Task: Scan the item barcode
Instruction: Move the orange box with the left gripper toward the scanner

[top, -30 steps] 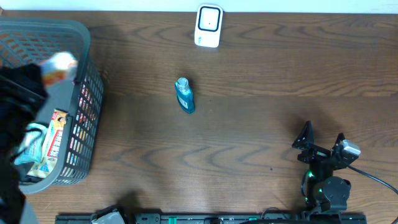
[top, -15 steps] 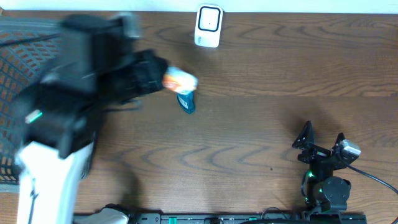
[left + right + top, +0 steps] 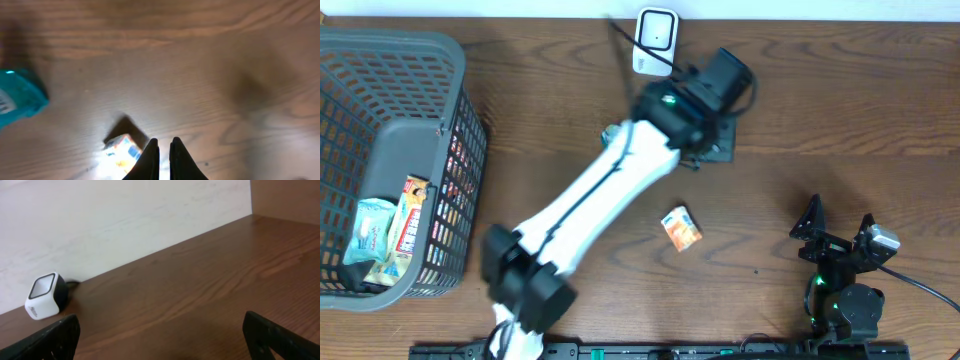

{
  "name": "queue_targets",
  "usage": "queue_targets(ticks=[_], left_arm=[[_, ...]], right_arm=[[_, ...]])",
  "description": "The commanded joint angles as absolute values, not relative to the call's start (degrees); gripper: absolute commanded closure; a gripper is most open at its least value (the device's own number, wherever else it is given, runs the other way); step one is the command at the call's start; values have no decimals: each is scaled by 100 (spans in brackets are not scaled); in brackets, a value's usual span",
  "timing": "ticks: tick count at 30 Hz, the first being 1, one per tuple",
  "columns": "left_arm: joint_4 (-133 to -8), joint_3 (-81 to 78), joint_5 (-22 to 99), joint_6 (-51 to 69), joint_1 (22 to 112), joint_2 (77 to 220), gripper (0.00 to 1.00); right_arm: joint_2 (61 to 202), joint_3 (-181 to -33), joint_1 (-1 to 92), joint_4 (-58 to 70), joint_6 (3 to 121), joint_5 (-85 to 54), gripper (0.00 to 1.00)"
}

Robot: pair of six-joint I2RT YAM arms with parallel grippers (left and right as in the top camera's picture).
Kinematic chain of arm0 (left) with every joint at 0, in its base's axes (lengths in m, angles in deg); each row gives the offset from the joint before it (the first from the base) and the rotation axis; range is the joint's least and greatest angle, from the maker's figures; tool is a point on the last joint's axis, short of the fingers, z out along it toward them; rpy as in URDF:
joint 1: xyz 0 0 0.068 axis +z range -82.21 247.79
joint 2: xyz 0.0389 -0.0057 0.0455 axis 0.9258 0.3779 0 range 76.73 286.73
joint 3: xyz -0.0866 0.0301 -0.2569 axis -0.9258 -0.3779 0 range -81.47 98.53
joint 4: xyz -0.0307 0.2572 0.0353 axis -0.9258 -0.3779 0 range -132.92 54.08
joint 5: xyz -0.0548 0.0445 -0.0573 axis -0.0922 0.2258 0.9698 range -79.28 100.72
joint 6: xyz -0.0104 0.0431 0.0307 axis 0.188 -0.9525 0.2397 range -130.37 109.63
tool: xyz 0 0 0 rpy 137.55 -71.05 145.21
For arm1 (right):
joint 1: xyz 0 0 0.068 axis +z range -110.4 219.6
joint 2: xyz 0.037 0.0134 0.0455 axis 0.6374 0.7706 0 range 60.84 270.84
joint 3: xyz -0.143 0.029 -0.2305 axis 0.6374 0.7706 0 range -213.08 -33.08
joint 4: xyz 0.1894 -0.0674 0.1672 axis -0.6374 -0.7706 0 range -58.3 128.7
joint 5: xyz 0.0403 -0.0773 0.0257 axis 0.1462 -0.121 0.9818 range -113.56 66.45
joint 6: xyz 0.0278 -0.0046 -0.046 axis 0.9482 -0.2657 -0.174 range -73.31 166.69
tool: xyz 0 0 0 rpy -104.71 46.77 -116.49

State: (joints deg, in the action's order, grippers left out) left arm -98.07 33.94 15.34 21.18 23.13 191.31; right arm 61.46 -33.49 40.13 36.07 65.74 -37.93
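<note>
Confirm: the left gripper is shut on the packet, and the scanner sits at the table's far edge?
Not quite. The left gripper is shut but empty; the packet lies loose on the table, as the overhead view shows. The scanner does sit at the far edge.

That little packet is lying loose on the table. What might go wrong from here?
1. The packet lies on the table while the left end effector is shut on nothing, so it may get to the scanner with nothing to scan.
2. The bottle sits partly under that arm; a low sweep could knock it.
</note>
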Motion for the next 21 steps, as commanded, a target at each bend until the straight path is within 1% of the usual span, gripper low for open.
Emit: queue_targets(ticks=[1, 4, 7, 8, 9, 10, 11, 12, 13, 14, 20, 21], left_arm=[[-9739, 3362, 1259, 2148, 2167, 19605, 93], [-9857, 3359, 1169, 2150, 2101, 19750, 93], [-10242, 3359, 408, 2415, 1983, 19750, 93], [-10390, 3353, 159, 2564, 1941, 19750, 87], [-10493, 3313, -42, 2712, 1887, 19750, 78], [-10559, 3259, -199, 2822, 1826, 19750, 60], [-10572, 3222, -252, 2835, 1797, 19750, 47], [-10570, 3163, -295, 2835, 1758, 19750, 26], [-10550, 3110, -313, 2848, 1734, 19750, 18], [-10548, 2990, -370, 2977, 1705, 19750, 13], [-10299, 2131, -387, 3694, 1697, 19750, 12], [-10220, 1936, -322, 3956, 1694, 19750, 12]], right_arm=[[6122, -3342, 3991, 3580, 6592, -3804, 1], [6122, -3342, 3991, 3580, 6592, -3804, 1], [6120, -3344, 3991, 3580, 6592, -3804, 1], [6122, -3344, 3991, 3580, 6592, -3804, 1], [6122, -3344, 3991, 3580, 6592, -3804, 1], [6122, -3342, 3991, 3580, 6592, -3804, 1], [6122, -3344, 3991, 3580, 6592, -3804, 1], [6120, -3344, 3991, 3580, 6592, -3804, 1], [6122, -3342, 3991, 3580, 6592, -3804, 1], [6122, -3344, 3991, 3580, 6592, -3804, 1], [6122, -3344, 3991, 3580, 6592, -3804, 1], [6122, -3344, 3991, 3582, 6592, -3804, 1]])
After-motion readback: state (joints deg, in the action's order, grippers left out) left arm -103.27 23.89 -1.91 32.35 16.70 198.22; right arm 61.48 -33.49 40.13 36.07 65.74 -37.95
